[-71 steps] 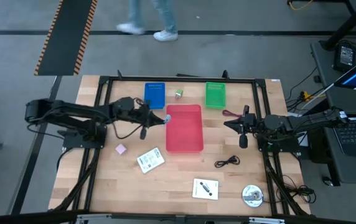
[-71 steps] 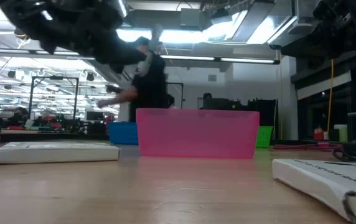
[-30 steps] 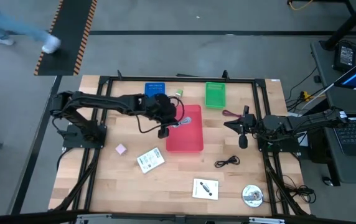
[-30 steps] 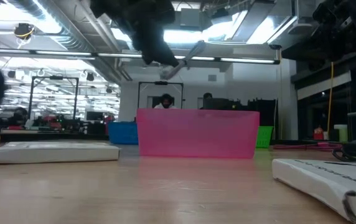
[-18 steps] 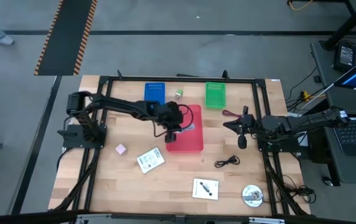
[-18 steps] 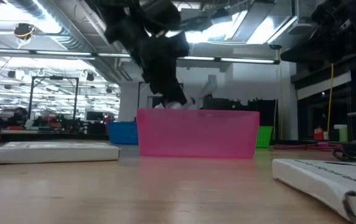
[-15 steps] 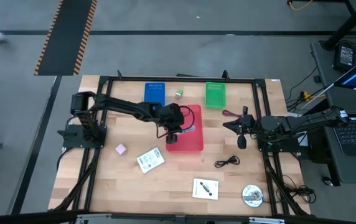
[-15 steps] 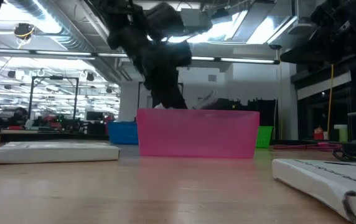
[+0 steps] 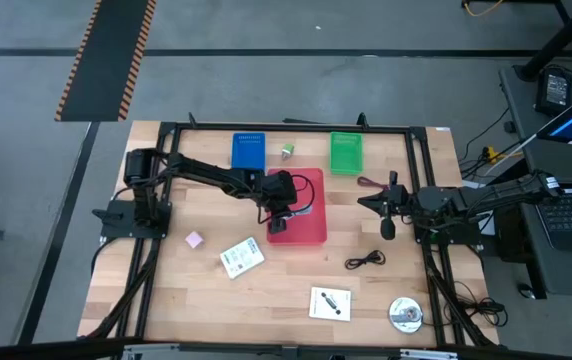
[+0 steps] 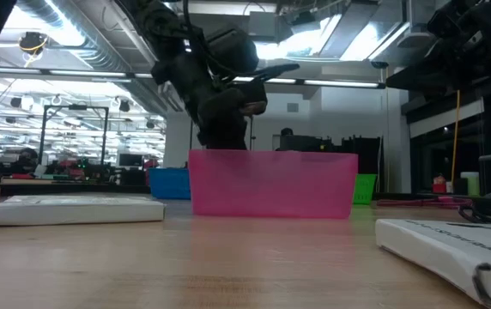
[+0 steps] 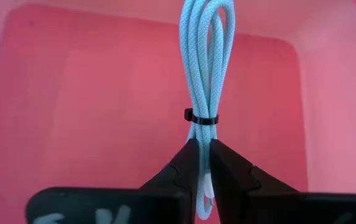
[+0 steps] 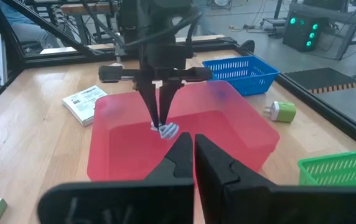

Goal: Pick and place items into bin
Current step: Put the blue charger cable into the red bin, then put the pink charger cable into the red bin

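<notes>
My left gripper (image 9: 278, 212) reaches down into the red bin (image 9: 311, 176) at the table's middle, shut on a light-blue coiled cable (image 11: 206, 62) bound by a black tie. The right wrist view shows that cable (image 12: 165, 130) below its fingertips, inside the bin. My right gripper (image 9: 366, 200) waits shut at the table's right side, holding nothing. A pink block (image 9: 194, 239), a white-green packet (image 9: 242, 257), a black cable (image 9: 365, 260), a white card (image 9: 330, 302) and a silver disc (image 9: 405, 314) lie on the table. A reddish cable (image 9: 371, 183) lies near my right gripper. My left gripper pinches the cable bundle between its two fingers, just behind the black tie (image 11: 201, 118), with the fingers lying along the bundle. They come from above, slanting down into the bin. The loops (image 12: 167, 129) hang below the fingertips, low in the bin; whether they touch its floor I cannot tell.
A blue tray (image 9: 249, 152) and a green tray (image 9: 346, 152) stand at the far edge, with a small green-white object (image 9: 287, 151) between them. A black frame (image 9: 166, 135) runs around the table. There is bare wood in front of the bin.
My left gripper has sunk from above the bin down into it, shifting a little toward the table's near edge and tipping steeper. The light-blue cable went with it, from sticking out above the rim to hanging inside the bin.
</notes>
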Robot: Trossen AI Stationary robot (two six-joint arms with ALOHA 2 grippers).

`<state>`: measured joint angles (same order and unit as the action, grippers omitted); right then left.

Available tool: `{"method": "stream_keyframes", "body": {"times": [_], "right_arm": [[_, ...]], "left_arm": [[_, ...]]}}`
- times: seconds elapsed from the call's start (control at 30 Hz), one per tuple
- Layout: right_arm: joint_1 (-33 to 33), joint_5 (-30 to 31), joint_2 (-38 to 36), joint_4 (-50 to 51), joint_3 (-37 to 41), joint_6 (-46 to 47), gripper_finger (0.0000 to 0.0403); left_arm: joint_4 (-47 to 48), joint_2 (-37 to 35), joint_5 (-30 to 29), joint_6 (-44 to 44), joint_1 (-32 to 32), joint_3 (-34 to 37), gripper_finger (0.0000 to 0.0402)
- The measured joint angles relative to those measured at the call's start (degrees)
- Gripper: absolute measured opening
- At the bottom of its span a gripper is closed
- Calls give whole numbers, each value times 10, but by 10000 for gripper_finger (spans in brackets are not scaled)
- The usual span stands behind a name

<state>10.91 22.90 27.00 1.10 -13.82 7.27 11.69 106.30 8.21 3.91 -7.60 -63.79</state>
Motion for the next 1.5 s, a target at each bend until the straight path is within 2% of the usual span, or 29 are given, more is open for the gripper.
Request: {"method": "stream_keyframes", "body": {"times": [0.57,0.73,1.03,1.27,1.5], "right_arm": [[0,0,0,0,0,-2,0],[0,0,0,1,0,-2,0],[0,0,0,1,0,-4,0],[0,0,4,2,0,-2,0],[0,0,26,1,0,-2,0]], "left_arm": [[-4,-1,1,-2,0,0,40],[2,-12,8,-30,1,0,41],[35,-110,7,-76,13,0,4],[49,-198,1,-79,34,1,2],[26,-263,-76,-61,79,62,1]]}}
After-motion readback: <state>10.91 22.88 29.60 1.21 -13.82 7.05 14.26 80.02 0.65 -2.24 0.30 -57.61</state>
